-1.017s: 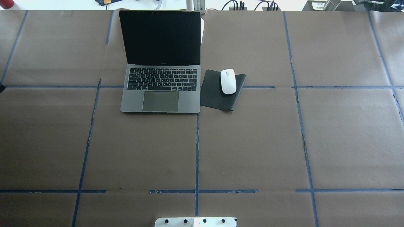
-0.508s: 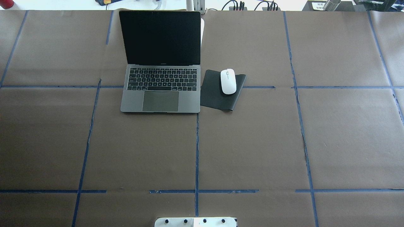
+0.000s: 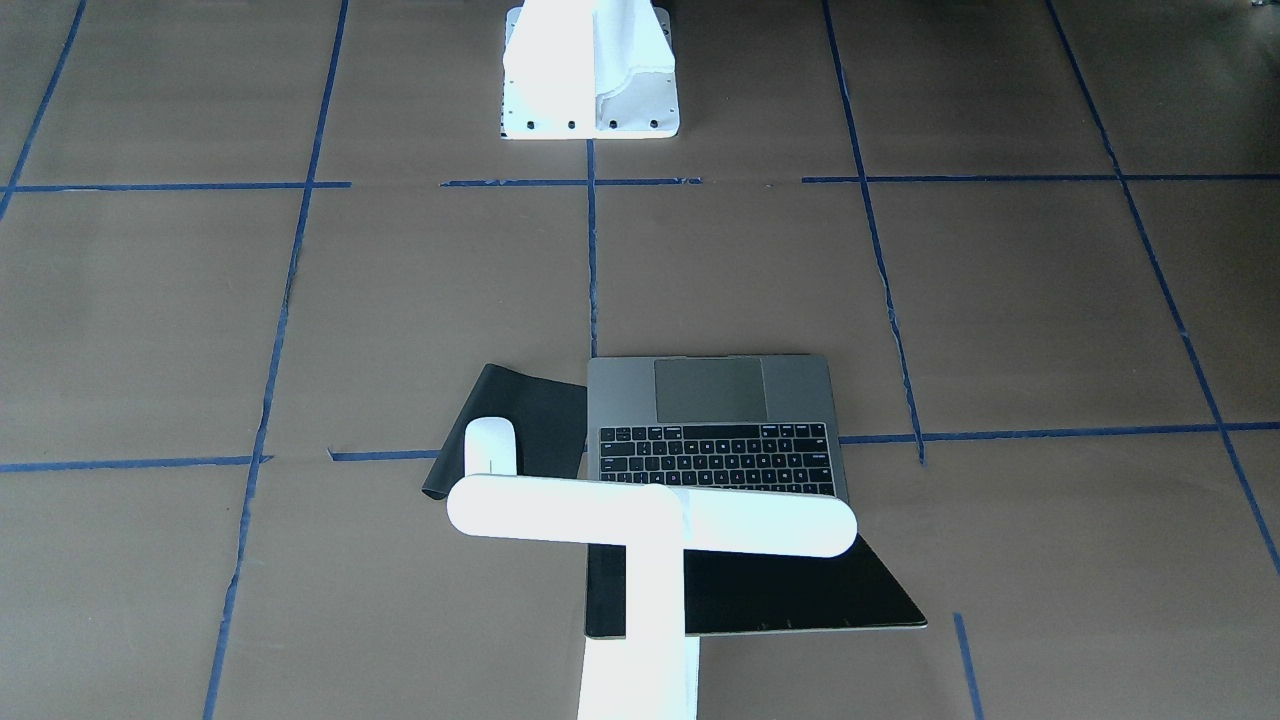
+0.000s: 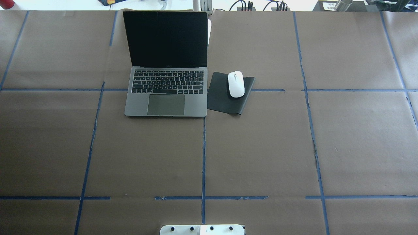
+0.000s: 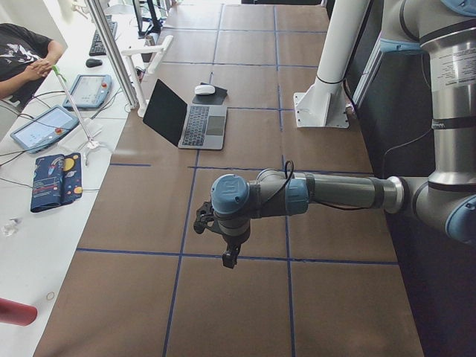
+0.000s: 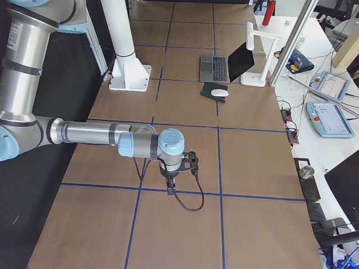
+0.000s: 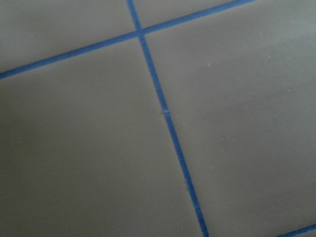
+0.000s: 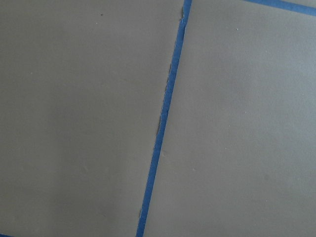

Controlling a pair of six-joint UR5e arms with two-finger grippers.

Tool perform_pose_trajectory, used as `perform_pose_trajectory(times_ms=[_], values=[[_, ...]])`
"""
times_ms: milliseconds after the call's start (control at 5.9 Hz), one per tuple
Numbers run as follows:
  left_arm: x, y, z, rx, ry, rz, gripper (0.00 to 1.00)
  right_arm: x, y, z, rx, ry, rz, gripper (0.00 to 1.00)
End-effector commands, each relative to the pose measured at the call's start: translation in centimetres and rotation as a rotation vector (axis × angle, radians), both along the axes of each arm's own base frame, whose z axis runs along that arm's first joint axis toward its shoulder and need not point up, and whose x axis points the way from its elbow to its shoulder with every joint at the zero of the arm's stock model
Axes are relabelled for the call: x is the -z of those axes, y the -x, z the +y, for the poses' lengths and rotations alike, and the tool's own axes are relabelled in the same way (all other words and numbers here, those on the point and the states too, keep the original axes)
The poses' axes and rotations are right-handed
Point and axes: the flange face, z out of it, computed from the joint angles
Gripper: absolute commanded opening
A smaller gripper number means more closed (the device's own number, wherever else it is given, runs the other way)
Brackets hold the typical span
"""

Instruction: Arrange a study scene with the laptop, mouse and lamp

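Note:
The laptop (image 4: 166, 104) stands open at the table's far middle, screen black; it also shows in the front view (image 3: 715, 395). The white mouse (image 4: 236, 84) lies on a black mat (image 4: 222, 99) to the laptop's right. The white T-shaped lamp (image 3: 650, 515) stands behind the laptop's screen; overhead only a sliver (image 4: 209, 32) shows. My left gripper (image 5: 205, 221) hangs over bare paper at the table's left end, my right gripper (image 6: 169, 179) at the right end. Both show only in the side views, so I cannot tell whether they are open or shut.
The white bolted bracket base (image 3: 590, 100) sits at the robot's side of the table. Blue tape lines cross the brown paper (image 4: 261, 147). Beyond the far edge are metal posts (image 5: 115, 56), tablets (image 5: 41, 126) and a seated person (image 5: 22, 52).
A dark tip at the left edge of the overhead view one second ago is gone from it now. The laptop, mouse and mat have not moved.

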Motion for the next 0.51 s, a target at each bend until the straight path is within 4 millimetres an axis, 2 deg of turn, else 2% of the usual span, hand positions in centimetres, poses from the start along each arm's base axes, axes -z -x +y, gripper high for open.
perform_pose_trajectory(times_ms=[0,169,339], values=[[-0.1,0.5,0.4,0.001,-0.018,-0.045,1.00,0.0,0.0,0.0,0.000,0.000,-0.001,1.00],[-1.1,0.4,1.3,-0.002,0.005,-0.044,1.00,0.0,0.1,0.1,0.001,0.001,-0.002,1.00],[-1.0,0.4,1.5,-0.003,0.003,-0.043,1.00,-0.1,0.1,0.1,0.001,0.004,-0.002,1.00]])
